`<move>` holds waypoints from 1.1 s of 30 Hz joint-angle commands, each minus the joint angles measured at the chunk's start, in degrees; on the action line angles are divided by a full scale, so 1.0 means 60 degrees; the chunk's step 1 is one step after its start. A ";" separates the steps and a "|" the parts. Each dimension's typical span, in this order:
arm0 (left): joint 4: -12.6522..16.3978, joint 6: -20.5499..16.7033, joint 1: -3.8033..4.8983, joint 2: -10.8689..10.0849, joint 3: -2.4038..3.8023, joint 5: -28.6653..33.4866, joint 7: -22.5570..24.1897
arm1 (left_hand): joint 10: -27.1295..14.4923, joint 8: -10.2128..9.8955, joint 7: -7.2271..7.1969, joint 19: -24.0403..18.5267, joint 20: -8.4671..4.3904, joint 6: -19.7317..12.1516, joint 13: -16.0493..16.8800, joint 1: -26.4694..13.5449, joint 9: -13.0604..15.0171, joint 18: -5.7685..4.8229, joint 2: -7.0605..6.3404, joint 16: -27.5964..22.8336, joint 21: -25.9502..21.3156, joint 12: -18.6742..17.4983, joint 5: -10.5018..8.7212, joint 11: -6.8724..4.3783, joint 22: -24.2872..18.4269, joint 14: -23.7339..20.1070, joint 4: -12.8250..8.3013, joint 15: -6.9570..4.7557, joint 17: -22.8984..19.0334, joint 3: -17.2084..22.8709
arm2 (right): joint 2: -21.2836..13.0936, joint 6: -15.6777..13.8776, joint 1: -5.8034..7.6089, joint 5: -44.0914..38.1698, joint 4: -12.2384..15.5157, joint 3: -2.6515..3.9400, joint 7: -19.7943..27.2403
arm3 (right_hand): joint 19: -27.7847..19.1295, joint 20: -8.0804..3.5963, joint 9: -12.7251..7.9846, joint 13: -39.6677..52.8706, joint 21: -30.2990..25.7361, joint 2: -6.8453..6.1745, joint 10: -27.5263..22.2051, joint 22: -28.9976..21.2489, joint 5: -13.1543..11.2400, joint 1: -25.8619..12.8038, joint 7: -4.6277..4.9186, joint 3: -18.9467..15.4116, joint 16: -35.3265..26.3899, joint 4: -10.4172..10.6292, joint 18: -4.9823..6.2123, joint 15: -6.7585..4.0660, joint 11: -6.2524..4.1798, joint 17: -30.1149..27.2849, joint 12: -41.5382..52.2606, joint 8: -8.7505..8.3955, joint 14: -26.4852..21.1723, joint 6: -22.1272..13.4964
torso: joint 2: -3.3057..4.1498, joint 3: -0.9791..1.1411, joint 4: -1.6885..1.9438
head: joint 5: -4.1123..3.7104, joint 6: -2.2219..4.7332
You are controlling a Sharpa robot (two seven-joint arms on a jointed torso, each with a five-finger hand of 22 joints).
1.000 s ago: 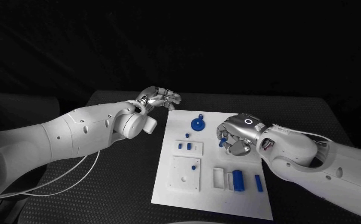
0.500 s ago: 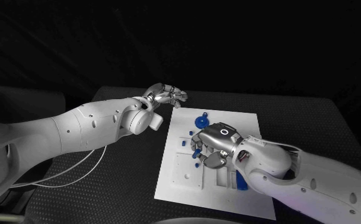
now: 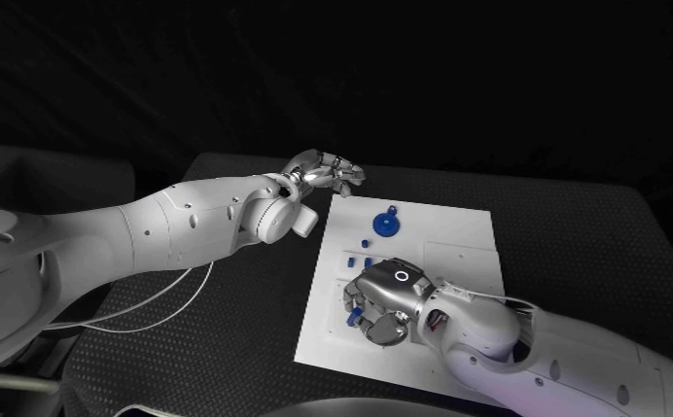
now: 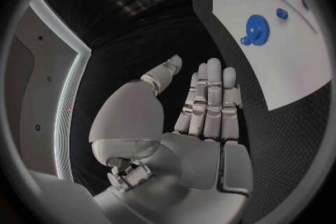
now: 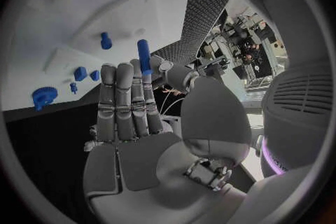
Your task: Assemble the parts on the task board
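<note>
Right hand (image 3: 381, 302): over the near-left part of the white rectangular task board (image 3: 456, 247), pinching a small blue cylindrical peg (image 5: 143, 55) at its fingertips.
Left hand (image 3: 324, 173): fingers partly curled and close together, holding nothing, above the black tabletop (image 3: 225, 339) off the board's far-left corner.
Blue gear-shaped part (image 3: 387, 225): on the board's far end.

**Materials and finishes on the bench**

Table (image 3: 210, 339): black, matt, with a fine raised diamond-pattern texture, like rubber or woven matting.

Task board (image 3: 449, 242): white, smooth, flat plate with shallow recesses; a dull satin look, seemingly plastic.

Gear (image 4: 256, 27): bright blue, toothed, matt plastic by its look.

Peg (image 5: 143, 56): blue, smooth, cylindrical, the same plastic look as the other small blue parts (image 5: 106, 41).

Left hand (image 4: 203, 106): silver-grey metal-look segments with a brushed sheen, paler smooth pads on the fingers.

Right hand (image 3: 386, 300): same silvery finish, a rounded glossy back.

Arms (image 3: 183, 227): white, smooth, hard shells, faintly glossy.

Cable (image 3: 155, 300): thin, white, smooth sheath.
</note>
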 commanded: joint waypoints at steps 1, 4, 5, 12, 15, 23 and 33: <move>0.0038 0.0130 0.0014 0.0046 0.0009 0.0047 0.0077 | -0.0053 0.0048 -0.0006 0.0052 -0.0007 -0.0087 -0.0016 -0.0097 -0.0010 0.0096 0.0017 -0.0041 -0.0041 -0.0019 0.0063 0.0002 0.0014 0.0098 -0.0014 0.0000 0.0011 -0.0008 | 0.0104 0.0042 -0.0083 -0.0207 -0.0052 -0.0029 0.0158 | 0.0071 -0.0017 0.0015 0.0013 0.0034 0.0040 0.0055 0.0011 0.0053 0.0080 0.0011 0.0059 -0.0051 -0.0016 0.0215 -0.0069 0.0009 -0.0009 0.0010 0.0013 0.0024 0.0073 | -0.0004 0.0014 0.0004 | 0.0064 -0.0047; 0.0055 0.0135 0.0014 0.0048 0.0009 0.0047 0.0071 | -0.0053 0.0049 -0.0006 0.0053 -0.0006 -0.0088 -0.0016 -0.0098 -0.0011 0.0096 0.0019 -0.0043 -0.0043 -0.0019 0.0063 0.0002 0.0016 0.0098 -0.0014 0.0001 0.0013 -0.0009 | 0.0142 0.0054 -0.0115 -0.0241 -0.0112 -0.0054 0.0158 | 0.0072 -0.0018 0.0016 0.0016 0.0035 0.0043 0.0056 0.0012 0.0053 0.0080 0.0012 0.0060 -0.0052 -0.0018 0.0215 -0.0069 0.0009 -0.0008 0.0010 0.0012 0.0026 0.0073 | -0.0002 0.0017 -0.0003 | 0.0080 -0.0069; 0.0060 0.0137 0.0014 0.0048 0.0009 0.0047 0.0070 | -0.0054 0.0049 -0.0006 0.0053 -0.0006 -0.0089 -0.0016 -0.0098 -0.0011 0.0096 0.0019 -0.0044 -0.0043 -0.0019 0.0063 0.0002 0.0016 0.0098 -0.0014 0.0001 0.0014 -0.0009 | 0.0143 0.0058 -0.0122 -0.0273 -0.0120 -0.0055 0.0149 | 0.0073 -0.0018 0.0017 0.0016 0.0035 0.0044 0.0056 0.0012 0.0054 0.0080 0.0012 0.0060 -0.0052 -0.0018 0.0215 -0.0069 0.0009 -0.0008 0.0010 0.0012 0.0027 0.0073 | -0.0002 0.0017 -0.0003 | 0.0080 -0.0069; 0.0066 0.0148 0.0014 0.0035 0.0009 0.0047 0.0065 | -0.0055 0.0049 -0.0004 0.0054 -0.0005 -0.0092 -0.0016 -0.0101 -0.0012 0.0095 0.0019 -0.0048 -0.0046 -0.0018 0.0062 0.0003 0.0019 0.0099 -0.0013 0.0001 0.0018 -0.0011 | 0.0149 0.0112 -0.0130 -0.0430 -0.0187 -0.0058 0.0078 | 0.0076 -0.0021 0.0019 0.0022 0.0037 0.0054 0.0055 0.0014 0.0053 0.0083 0.0012 0.0061 -0.0053 -0.0027 0.0215 -0.0069 0.0008 -0.0006 0.0009 0.0010 0.0033 0.0072 | -0.0005 0.0014 -0.0012 | 0.0095 -0.0090; 0.0070 0.0153 0.0014 0.0025 0.0009 0.0047 0.0056 | -0.0056 0.0049 -0.0004 0.0054 -0.0005 -0.0093 -0.0016 -0.0103 -0.0013 0.0095 0.0019 -0.0050 -0.0048 -0.0018 0.0062 0.0003 0.0020 0.0099 -0.0013 0.0002 0.0020 -0.0012 | 0.0148 0.0091 -0.0131 -0.0531 -0.0187 -0.0059 -0.0016 | 0.0077 -0.0022 0.0020 0.0024 0.0038 0.0057 0.0054 0.0014 0.0053 0.0083 0.0012 0.0060 -0.0054 -0.0032 0.0215 -0.0070 0.0008 -0.0005 0.0008 0.0009 0.0035 0.0071 | -0.0004 0.0016 -0.0009 | 0.0090 -0.0096; 0.0062 0.0167 0.0014 0.0014 0.0009 0.0047 0.0044 | -0.0060 0.0049 -0.0002 0.0056 -0.0003 -0.0098 -0.0017 -0.0109 -0.0015 0.0094 0.0019 -0.0056 -0.0052 -0.0018 0.0061 0.0005 0.0023 0.0098 -0.0010 0.0003 0.0026 -0.0015 | 0.0017 0.0048 -0.0130 -0.0801 -0.0121 -0.0059 -0.0166 | 0.0090 -0.0030 0.0030 0.0042 0.0047 0.0047 0.0067 0.0021 0.0054 0.0091 0.0008 0.0061 -0.0054 -0.0059 0.0215 -0.0074 0.0003 0.0002 0.0013 0.0012 0.0055 0.0084 | -0.0004 0.0010 -0.0007 | 0.0074 -0.0090; 0.0052 0.0172 0.0014 0.0006 0.0009 0.0047 0.0035 | -0.0066 0.0049 0.0000 0.0056 -0.0002 -0.0103 -0.0018 -0.0113 -0.0017 0.0094 0.0020 -0.0065 -0.0059 -0.0019 0.0061 0.0007 0.0028 0.0098 -0.0009 0.0005 0.0034 -0.0017 | -0.0077 0.0038 -0.0129 -0.0933 -0.0022 -0.0055 -0.0262 | 0.0107 -0.0037 0.0041 0.0060 0.0056 0.0035 0.0080 0.0025 0.0054 0.0098 0.0002 0.0073 -0.0055 -0.0068 0.0215 -0.0081 -0.0004 0.0008 0.0019 0.0016 0.0075 0.0098 | -0.0006 0.0011 -0.0005 | 0.0079 -0.0088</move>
